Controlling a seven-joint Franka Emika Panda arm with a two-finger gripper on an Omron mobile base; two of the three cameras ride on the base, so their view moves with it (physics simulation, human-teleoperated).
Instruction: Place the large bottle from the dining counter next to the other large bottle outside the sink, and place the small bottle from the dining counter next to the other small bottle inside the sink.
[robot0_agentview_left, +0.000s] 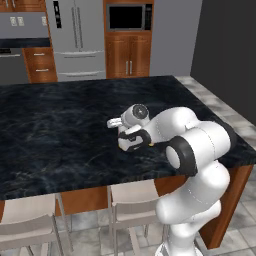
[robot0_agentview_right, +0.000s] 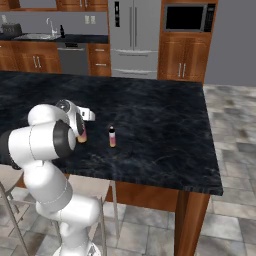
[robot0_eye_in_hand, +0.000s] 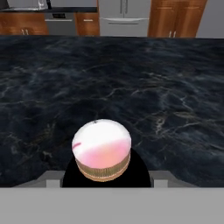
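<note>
Jaws part-open astride large pink white-capped bottle (robot0_eye_in_hand: 102, 148) on dark marble dining counter (robot0_agentview_right: 160, 125), grip unconfirmed; gripper (robot0_agentview_left: 131, 139) low; small pink bottle (robot0_agentview_right: 112, 136) nearby; next: close, lift.

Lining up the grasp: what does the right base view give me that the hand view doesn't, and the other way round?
Right base view: the small bottle upright on the counter, just right of the arm, and the microwave at the back.
Hand view: the large bottle from above, its pink-white cap close under the camera.
Both: the dark counter, the fridge and the wood cabinets behind it.
</note>
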